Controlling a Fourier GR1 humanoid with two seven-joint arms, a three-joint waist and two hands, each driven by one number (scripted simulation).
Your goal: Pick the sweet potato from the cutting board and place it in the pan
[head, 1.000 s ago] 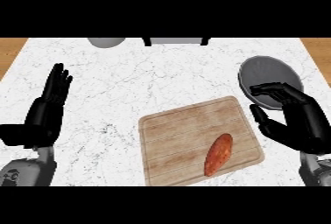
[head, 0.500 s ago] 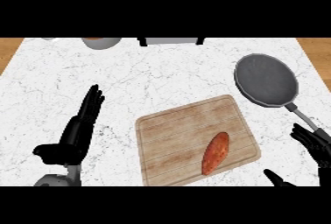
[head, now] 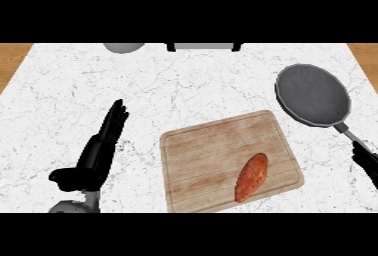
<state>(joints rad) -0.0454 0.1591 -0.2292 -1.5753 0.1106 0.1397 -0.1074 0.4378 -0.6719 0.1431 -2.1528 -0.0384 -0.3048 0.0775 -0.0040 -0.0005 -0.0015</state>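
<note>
My left hand (head: 100,150) rested open, fingers straight toward twelve o'clock. At its three o'clock the sweet potato (head: 251,177) lay on the cutting board (head: 210,150). The pan (head: 313,95) sat at one o'clock. My right hand (head: 365,160) barely showed; I couldn't tell its fingers' state.
</note>
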